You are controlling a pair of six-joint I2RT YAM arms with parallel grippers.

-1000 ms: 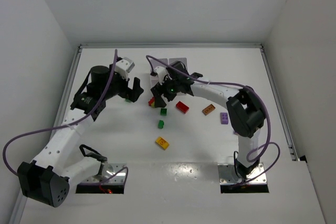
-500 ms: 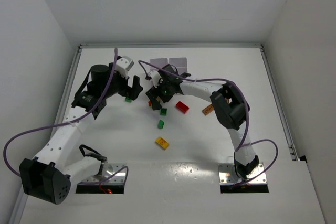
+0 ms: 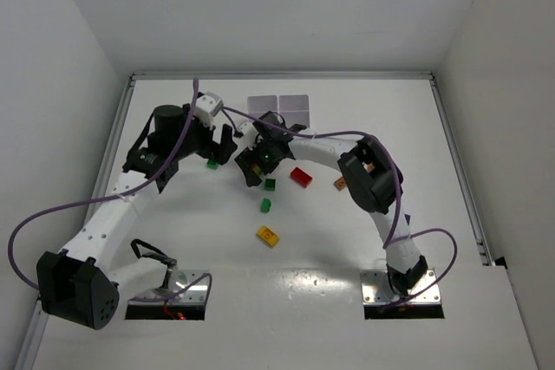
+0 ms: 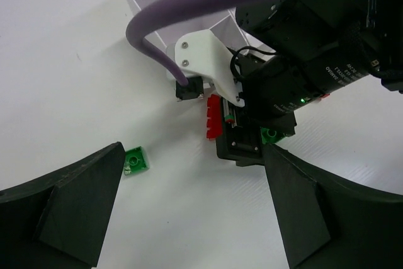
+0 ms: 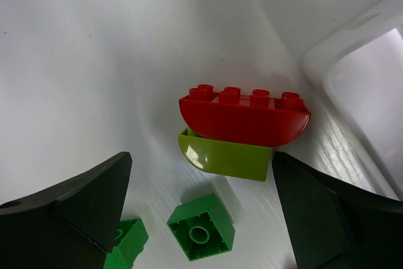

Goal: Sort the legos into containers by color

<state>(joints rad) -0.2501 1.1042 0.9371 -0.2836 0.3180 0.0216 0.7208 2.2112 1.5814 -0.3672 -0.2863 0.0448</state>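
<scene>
A clump of a red curved brick [image 5: 244, 110] stuck on a lime one [image 5: 227, 155] lies beside the white containers [image 5: 371, 86]. My right gripper [image 5: 201, 155] is open, its fingertips on either side of the lime piece without touching it. Two green bricks [image 5: 201, 226] lie just below the clump. In the top view the right gripper [image 3: 251, 165] covers this clump. My left gripper [image 4: 193, 149] is open over bare table, with a green brick [image 4: 135, 159] by its left finger. Further legos in the top view: red [image 3: 301, 177], yellow [image 3: 268, 236], green [image 3: 266, 205].
The containers [image 3: 279, 106] stand at the back middle, partly behind the right arm. An orange brick [image 3: 340, 183] peeks out beside the right arm's elbow. Both grippers [image 3: 225, 146] are close together; the right gripper and wrist fill the upper right of the left wrist view. Purple cables loop over both arms.
The right arm has swung left and its gripper has come down around the red and lime clump, opening wider. The left gripper has hardly moved.
</scene>
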